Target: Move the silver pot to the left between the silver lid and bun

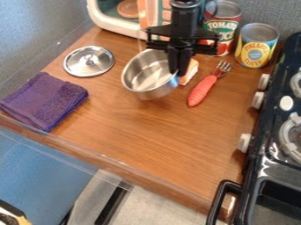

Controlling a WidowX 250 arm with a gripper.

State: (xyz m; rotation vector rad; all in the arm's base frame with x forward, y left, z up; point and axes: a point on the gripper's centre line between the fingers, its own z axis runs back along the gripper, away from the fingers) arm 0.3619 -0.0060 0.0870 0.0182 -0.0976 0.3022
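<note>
At the upper middle of the counter, the black gripper (178, 70) points down with its fingers shut on the right side of the silver pot's rim. The silver pot (152, 90) looks slightly tilted, its open top facing up and toward the left. The round silver lid (89, 61) lies flat to the left of the pot, with a strip of wood between them. Just right of the gripper is the bun (191, 71), partly hidden behind the gripper.
A fork with a red handle (201, 91) lies right of the bun. Two cans, a tomato can (222, 26) and a yellow can (256, 46), stand behind it. A purple cloth (44, 101) is at left, a toy microwave (111, 22) behind, and the stove (267, 154) at right.
</note>
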